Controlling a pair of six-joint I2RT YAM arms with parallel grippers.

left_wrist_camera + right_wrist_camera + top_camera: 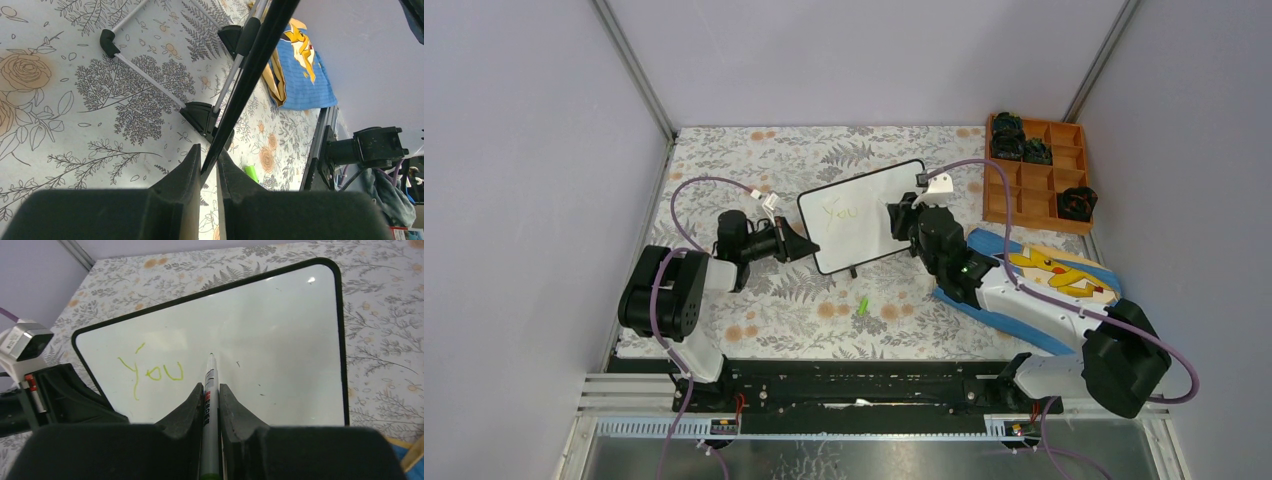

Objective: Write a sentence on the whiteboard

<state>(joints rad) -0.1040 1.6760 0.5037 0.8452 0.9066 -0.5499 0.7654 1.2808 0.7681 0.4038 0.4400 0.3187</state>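
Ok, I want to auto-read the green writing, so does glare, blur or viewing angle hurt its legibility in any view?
Right wrist: the whiteboard shows only a small glare spot near its top right corner, and the writing is sharp. Top external: the writing is tiny and faint. Left wrist: the whiteboard appears edge-on, no writing visible.

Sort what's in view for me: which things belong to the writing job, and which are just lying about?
In the job:
- whiteboard
- green writing on it
- marker held in the right gripper
- left gripper clamping the board's edge

Lying about:
- wooden tray with black parts
- blue cartoon cloth
- small green piece in front of the board
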